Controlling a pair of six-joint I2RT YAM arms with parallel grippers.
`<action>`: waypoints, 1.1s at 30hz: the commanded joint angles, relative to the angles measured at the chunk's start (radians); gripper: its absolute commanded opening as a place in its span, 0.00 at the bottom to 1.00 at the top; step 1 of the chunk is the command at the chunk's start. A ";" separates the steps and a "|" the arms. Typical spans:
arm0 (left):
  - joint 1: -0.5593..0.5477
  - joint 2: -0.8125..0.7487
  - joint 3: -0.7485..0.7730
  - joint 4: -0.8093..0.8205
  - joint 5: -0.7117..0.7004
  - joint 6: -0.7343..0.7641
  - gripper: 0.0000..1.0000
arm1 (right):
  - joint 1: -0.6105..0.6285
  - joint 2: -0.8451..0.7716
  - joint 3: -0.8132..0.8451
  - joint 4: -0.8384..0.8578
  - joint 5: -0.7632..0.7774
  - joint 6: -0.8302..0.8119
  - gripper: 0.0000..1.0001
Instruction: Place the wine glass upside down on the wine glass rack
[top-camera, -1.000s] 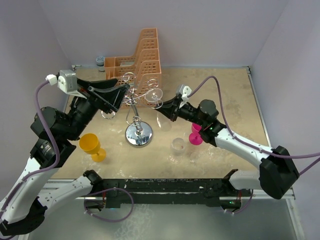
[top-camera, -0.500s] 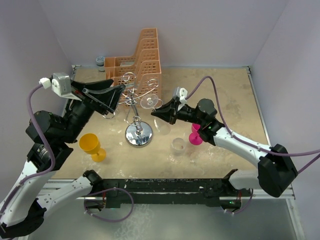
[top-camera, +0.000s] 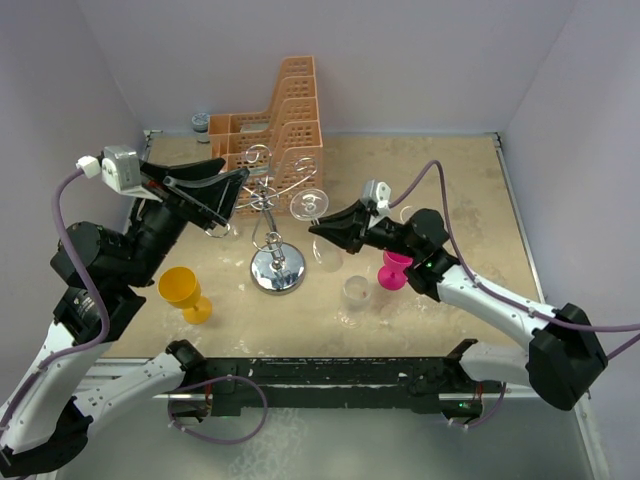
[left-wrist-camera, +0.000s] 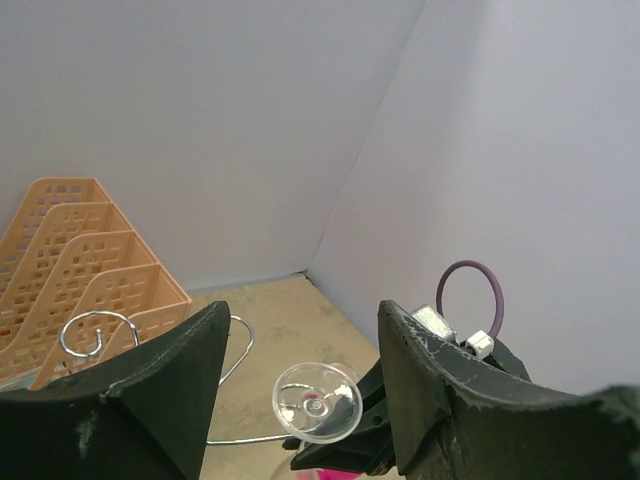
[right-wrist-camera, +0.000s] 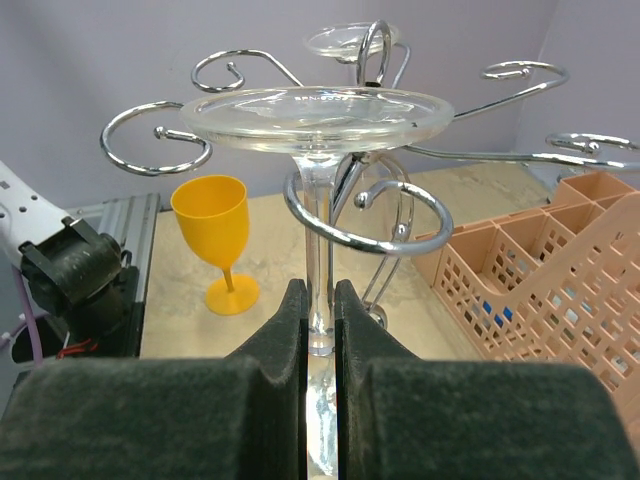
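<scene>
- Top external: the right tool is clenched on the stem of the wine glass, which is inverted with its foot uppermost, just right of the post of the wine glass rack; the left tool hangs released near the rack's left arms, grasping nothing
- Left wrist: its own fingers stand wide apart; between them shows the glass's round foot, with the right tool dark beneath it and the orange basket off to the left
- Right wrist: the pads pinch the thin stem low down; the foot sits above a scroll arm whose curl appears to ring the stem, though I cannot tell if it is fully inside
- Handling, as I judge it: the glass is light, stiff, slick and brittle, with the stem its weakest part; a hold on the stem suits it, and any contact with the wire calls for a slow, level slide
</scene>
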 joint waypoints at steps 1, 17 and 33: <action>-0.003 -0.010 0.003 0.009 -0.012 0.031 0.58 | 0.002 -0.058 -0.035 0.123 0.086 0.043 0.00; -0.003 -0.014 0.002 0.004 -0.015 0.031 0.58 | 0.002 0.008 -0.012 0.071 0.186 0.005 0.07; -0.003 -0.004 0.010 0.003 -0.005 0.033 0.58 | 0.002 -0.024 0.001 -0.024 0.165 -0.006 0.47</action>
